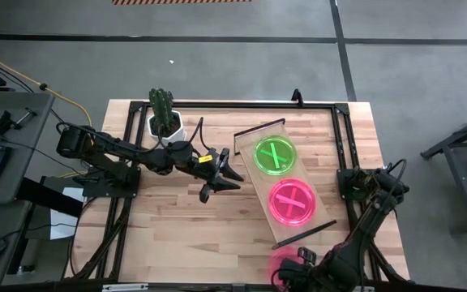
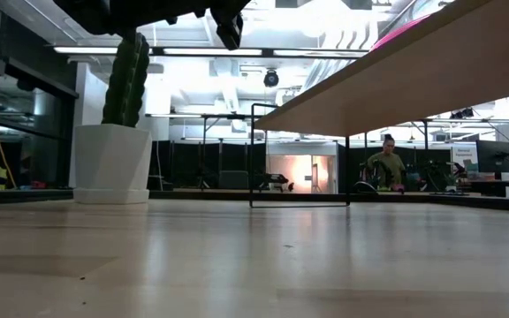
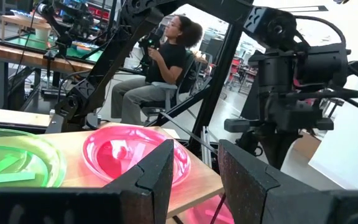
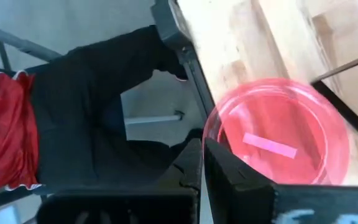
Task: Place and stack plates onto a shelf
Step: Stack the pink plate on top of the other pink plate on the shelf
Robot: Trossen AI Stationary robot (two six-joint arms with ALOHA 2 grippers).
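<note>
- I am seeing my right tool (image 4: 201, 163) at the near edge of the light wooden tabletop (image 1: 177, 235), its fingers pinched shut on the rim of a small round translucent neon pink plastic plate (image 4: 278, 134).
- My left tool (image 1: 227, 180) is hovering mid-tabletop, fingers parted and gripping nothing, just beside the long light-wood shelf with thin black end rails (image 1: 254, 174).
- On that shelf a translucent neon green plate (image 1: 274, 155) and another neon pink plate (image 1: 292, 201) are lying side by side, apart.
- A cactus in a white pot (image 1: 165, 122) is standing behind my left arm.
</note>
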